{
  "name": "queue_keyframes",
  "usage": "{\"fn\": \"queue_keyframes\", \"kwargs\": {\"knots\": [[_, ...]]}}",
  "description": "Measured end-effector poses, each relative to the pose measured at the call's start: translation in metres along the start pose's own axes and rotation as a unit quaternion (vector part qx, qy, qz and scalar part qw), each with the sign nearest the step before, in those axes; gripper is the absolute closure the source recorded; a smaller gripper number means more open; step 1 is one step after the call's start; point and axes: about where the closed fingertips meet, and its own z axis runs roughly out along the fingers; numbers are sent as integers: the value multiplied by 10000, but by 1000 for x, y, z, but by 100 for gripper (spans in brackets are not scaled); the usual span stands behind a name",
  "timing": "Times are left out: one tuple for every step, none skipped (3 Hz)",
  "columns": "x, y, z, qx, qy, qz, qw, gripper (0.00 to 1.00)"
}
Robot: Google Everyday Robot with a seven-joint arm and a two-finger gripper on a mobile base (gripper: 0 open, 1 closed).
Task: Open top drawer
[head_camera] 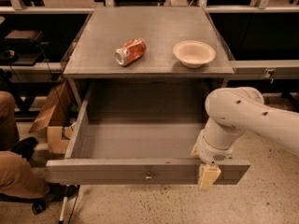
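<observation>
The top drawer [117,171] stands pulled far out from under the grey table, its deep grey box open and bare inside. Its flat front faces me with a small round metal knob [148,175] at the middle. My gripper [208,171] sits on the right part of the front edge, with a yellowish finger [208,175] hanging down over the front face, right of the knob. My white arm [247,115] comes in from the right.
On the table top [154,27] lie a crushed red can [130,52] and a beige bowl [194,53]. A cardboard box [53,120] and a person's leg [14,171] are at the left. Dark shelving runs behind.
</observation>
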Motion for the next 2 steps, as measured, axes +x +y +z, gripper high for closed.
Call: {"fn": "queue_keyframes", "kwargs": {"knots": [[4,6,1,-25,8,1,10000,67],[6,9,1,-35,13,1,10000,92]]}}
